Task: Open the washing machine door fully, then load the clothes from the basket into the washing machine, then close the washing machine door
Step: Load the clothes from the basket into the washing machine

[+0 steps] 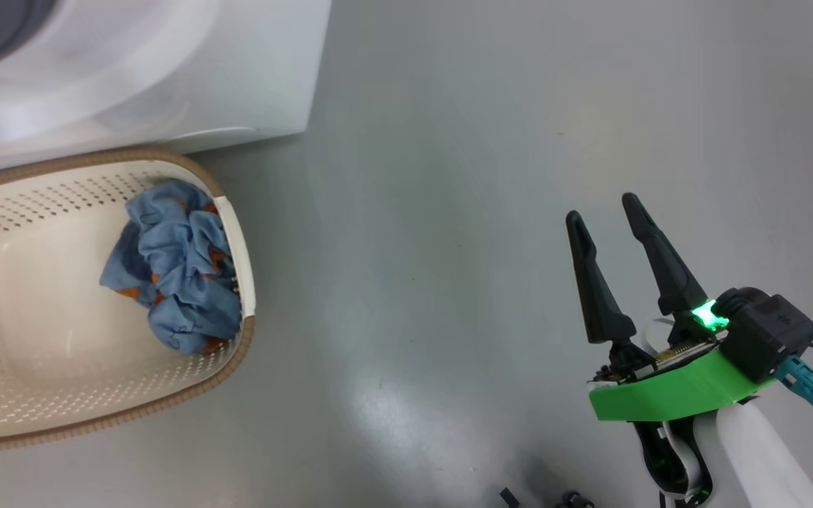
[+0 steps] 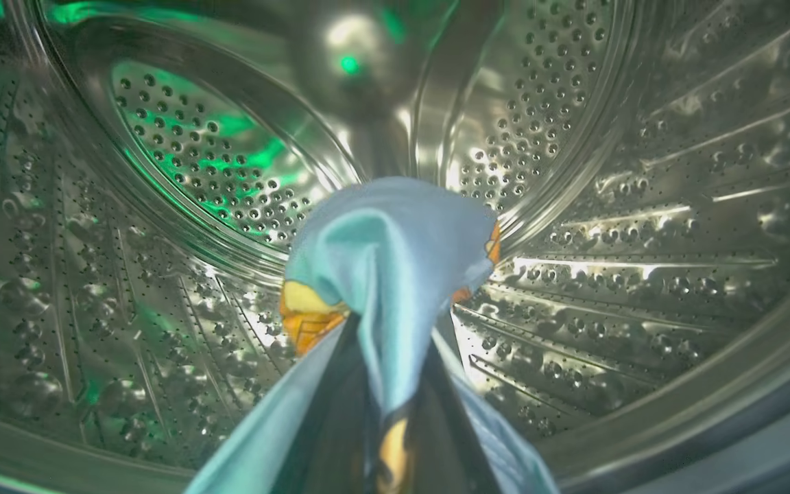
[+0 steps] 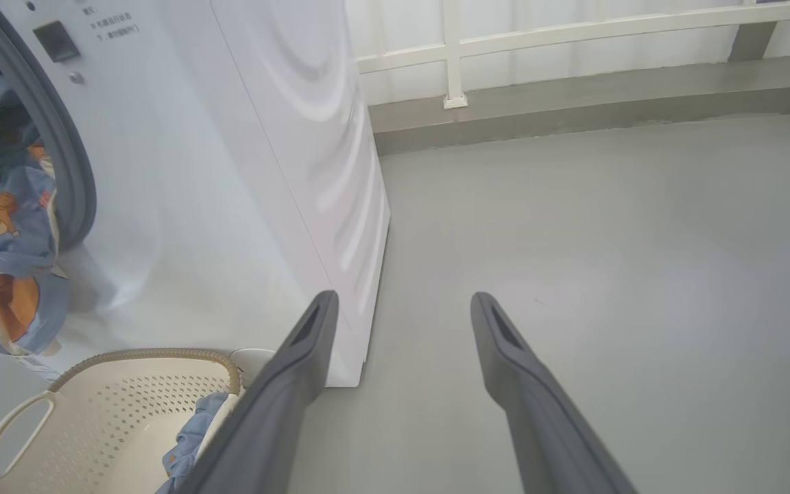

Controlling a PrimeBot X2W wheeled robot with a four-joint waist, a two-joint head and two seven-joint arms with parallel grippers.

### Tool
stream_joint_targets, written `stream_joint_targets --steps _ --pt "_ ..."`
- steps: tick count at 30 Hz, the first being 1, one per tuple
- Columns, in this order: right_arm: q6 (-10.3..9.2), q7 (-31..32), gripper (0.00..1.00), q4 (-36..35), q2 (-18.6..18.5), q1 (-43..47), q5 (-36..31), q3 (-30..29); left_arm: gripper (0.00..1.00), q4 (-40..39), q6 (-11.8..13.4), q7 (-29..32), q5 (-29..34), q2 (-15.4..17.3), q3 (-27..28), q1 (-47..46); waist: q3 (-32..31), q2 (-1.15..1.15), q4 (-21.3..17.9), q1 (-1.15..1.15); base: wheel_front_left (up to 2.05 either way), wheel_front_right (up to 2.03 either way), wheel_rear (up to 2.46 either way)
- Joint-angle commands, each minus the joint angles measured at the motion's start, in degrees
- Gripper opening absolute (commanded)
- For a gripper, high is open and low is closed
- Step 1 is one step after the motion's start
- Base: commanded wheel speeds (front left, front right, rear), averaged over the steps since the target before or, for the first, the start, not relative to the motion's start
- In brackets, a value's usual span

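Note:
My left gripper [image 2: 393, 322] is inside the washing machine's steel drum [image 2: 196, 158], shut on a light blue garment [image 2: 388, 240] that drapes over its fingers. In the right wrist view that garment [image 3: 4, 274] trails out over the grey gasket [image 3: 66, 158] and down the white washing machine [image 3: 230, 171]. A second blue garment [image 1: 181, 268] lies crumpled against the right wall of the cream basket [image 1: 233, 233], which stands in front of the machine [image 1: 166, 70]. My right gripper [image 1: 603, 207] hangs open over bare floor to the basket's right, holding nothing. The door is out of view.
Grey floor stretches to the right of the machine and basket. A white railing [image 3: 457, 68] on a low kerb runs along the far side. Small dark parts [image 1: 540, 497] show at the head view's bottom edge.

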Motion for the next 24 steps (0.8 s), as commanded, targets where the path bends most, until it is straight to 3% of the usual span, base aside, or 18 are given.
stream_joint_targets --steps 1,14,21,22,24 --pt "0.41 -0.46 1.0 -1.44 -0.11 0.08 -0.5 1.43 0.0 -2.9 0.28 -0.35 0.14 3.31 0.73 -1.02 0.77 0.0 -0.71 0.0 0.0 0.0 0.0" --pt "0.41 -0.46 1.0 -2.59 0.58 -1.14 -0.74 1.7 0.0 -23.13 -0.36 -0.36 0.1 4.86 6.39 0.8 3.9 0.0 -1.9 0.0 0.0 0.0 0.0" --pt "0.41 -0.46 1.0 -2.29 0.92 -1.34 -0.6 2.12 0.0 -14.25 -0.93 -0.36 1.58 4.11 4.25 2.64 3.66 0.0 -1.95 0.0 0.0 0.0 0.0" --pt "0.41 -0.46 1.0 -2.23 0.96 -1.28 -0.55 2.16 0.04 -12.05 -0.96 -0.37 1.53 4.13 4.04 2.27 3.5 0.0 -1.95 0.0 0.0 0.0 0.0" --pt "0.41 -0.46 1.0 -2.19 1.02 -1.16 -0.45 2.14 0.27 -8.78 -1.06 -0.37 2.07 4.34 2.74 1.11 3.26 0.0 -1.94 0.0 0.0 0.0 0.0"
